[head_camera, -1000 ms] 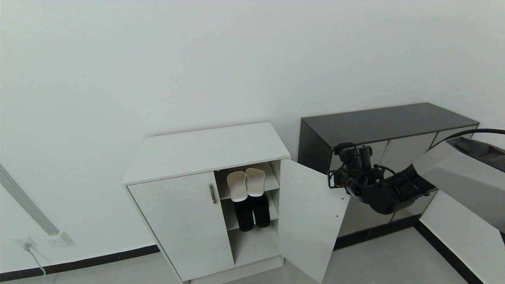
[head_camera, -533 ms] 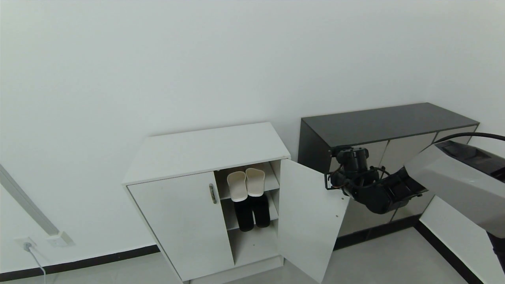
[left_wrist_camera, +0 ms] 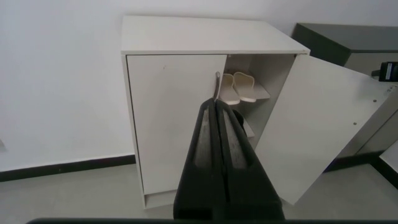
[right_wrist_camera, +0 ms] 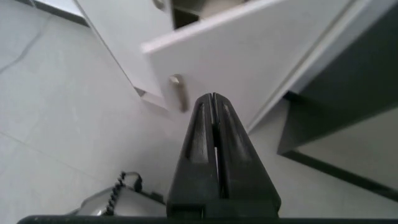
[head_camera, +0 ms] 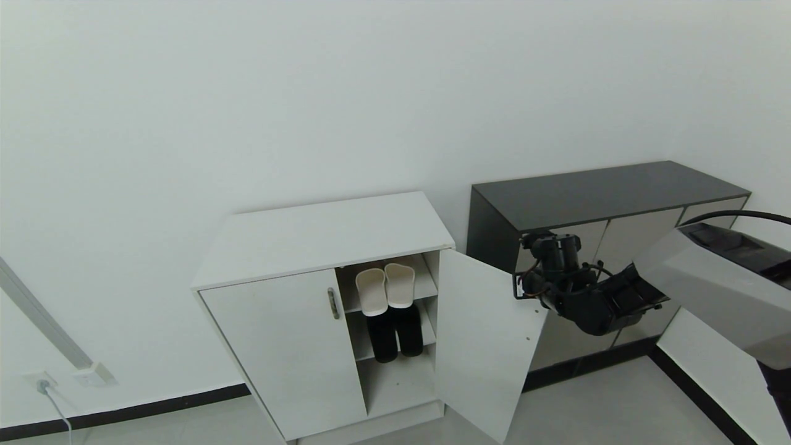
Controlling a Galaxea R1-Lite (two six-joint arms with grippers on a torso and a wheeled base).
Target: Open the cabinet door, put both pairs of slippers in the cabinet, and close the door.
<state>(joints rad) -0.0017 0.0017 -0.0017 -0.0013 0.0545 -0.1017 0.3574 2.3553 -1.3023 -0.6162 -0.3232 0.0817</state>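
- Both pairs are inside the cabinet [head_camera: 321,238]: white slippers [head_camera: 386,287] on the upper shelf, black slippers [head_camera: 395,337] on the shelf below, toes outward.
- Only closing looks left to do.
- Right gripper [right_wrist_camera: 213,99] sits on the outer side of the open door [head_camera: 485,334], near its handle [right_wrist_camera: 178,90]. Fingers are pressed together, likely to act as a blunt pusher for swinging the door shut.
- Left gripper [left_wrist_camera: 217,106] is held back facing the cabinet front, fingers together and holding nothing. It looks idle.
- Count: 2 pairs (4 slippers), 2 doors (1 open, 1 shut), 2 handles, 1 dark sideboard [head_camera: 605,191] beside the cabinet.
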